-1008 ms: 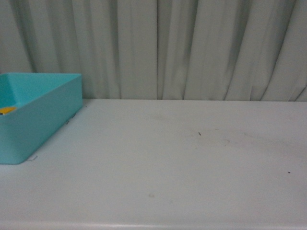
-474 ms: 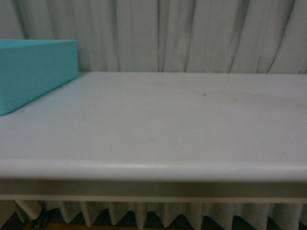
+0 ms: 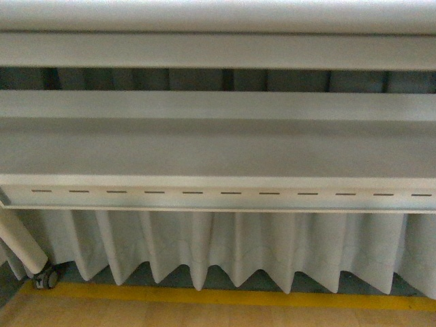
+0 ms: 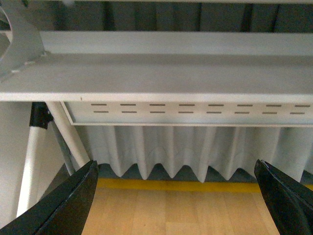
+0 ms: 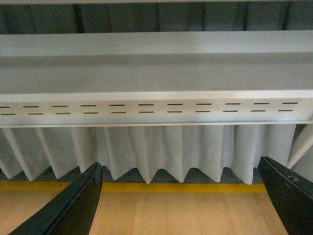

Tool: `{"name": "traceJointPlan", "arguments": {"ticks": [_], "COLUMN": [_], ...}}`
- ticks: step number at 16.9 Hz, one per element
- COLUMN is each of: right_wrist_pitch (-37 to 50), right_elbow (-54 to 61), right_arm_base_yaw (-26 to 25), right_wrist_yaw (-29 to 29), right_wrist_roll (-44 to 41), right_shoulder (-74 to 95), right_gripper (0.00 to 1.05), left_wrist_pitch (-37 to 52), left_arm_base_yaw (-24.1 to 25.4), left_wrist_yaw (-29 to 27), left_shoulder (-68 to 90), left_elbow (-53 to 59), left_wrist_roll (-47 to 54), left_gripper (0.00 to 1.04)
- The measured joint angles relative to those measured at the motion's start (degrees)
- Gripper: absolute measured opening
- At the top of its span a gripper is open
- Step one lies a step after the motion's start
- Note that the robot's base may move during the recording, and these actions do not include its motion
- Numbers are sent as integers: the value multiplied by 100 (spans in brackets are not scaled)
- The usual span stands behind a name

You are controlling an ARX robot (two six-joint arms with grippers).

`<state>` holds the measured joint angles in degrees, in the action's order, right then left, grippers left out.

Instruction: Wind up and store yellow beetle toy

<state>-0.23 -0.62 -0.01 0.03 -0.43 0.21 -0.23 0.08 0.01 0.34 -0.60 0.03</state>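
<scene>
1. Down low, both grippers hang over bare wooden floor (image 4: 171, 210): the left gripper (image 4: 176, 205) has its dark fingers (image 4: 68, 200) spread wide with nothing between, and the right gripper (image 5: 181, 200) is spread just the same.
2. Beyond them, a yellow stripe (image 3: 225, 297) runs along the floor, then a pleated white curtain (image 3: 225, 245).
3. Above, the table's slotted rail (image 3: 225, 194) and underside fill the front view.
4. No box or yellow beetle toy shows now; half a second ago the tabletop and teal box were in sight.
</scene>
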Motion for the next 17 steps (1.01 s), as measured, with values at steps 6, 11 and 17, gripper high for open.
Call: {"name": "traceJointPlan", "arguments": {"ticks": [6, 11, 17], "right_wrist_pitch": [-2, -2, -4], "right_elbow": [0, 0, 0], "right_arm_base_yaw": [0, 0, 0], "right_wrist_yaw": [0, 0, 0], "right_wrist_roll": [-2, -2, -2], "right_shoulder": [-2, -2, -2], "right_gripper": [98, 98, 98], "left_wrist_pitch": [-15, -13, -13], "left_arm_base_yaw": [0, 0, 0], "left_wrist_yaw": [-4, -4, -4], "left_shoulder": [0, 0, 0], "left_elbow": [2, 2, 0], "left_wrist_roll": [-2, -2, -2], "left_gripper": [98, 98, 98]}}
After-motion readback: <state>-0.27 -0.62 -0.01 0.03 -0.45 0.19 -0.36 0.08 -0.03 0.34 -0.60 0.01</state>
